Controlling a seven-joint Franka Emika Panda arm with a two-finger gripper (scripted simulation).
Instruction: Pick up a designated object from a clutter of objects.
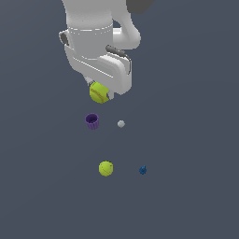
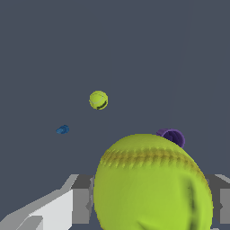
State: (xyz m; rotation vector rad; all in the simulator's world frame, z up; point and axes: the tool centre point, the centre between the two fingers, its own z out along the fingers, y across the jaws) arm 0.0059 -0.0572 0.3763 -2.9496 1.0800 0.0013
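Upper centre of the exterior view, the pincer [image 1: 100, 94] is closed around the softball. It looks light, springy and round, so squeezing across its widest middle suits best.

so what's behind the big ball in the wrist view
Behind the held ball, part of the purple cup peeks over its top. The rest of the cup is covered. The claw is shut on the ball.

Exterior view looks down from afar; wrist view sits against the softball.
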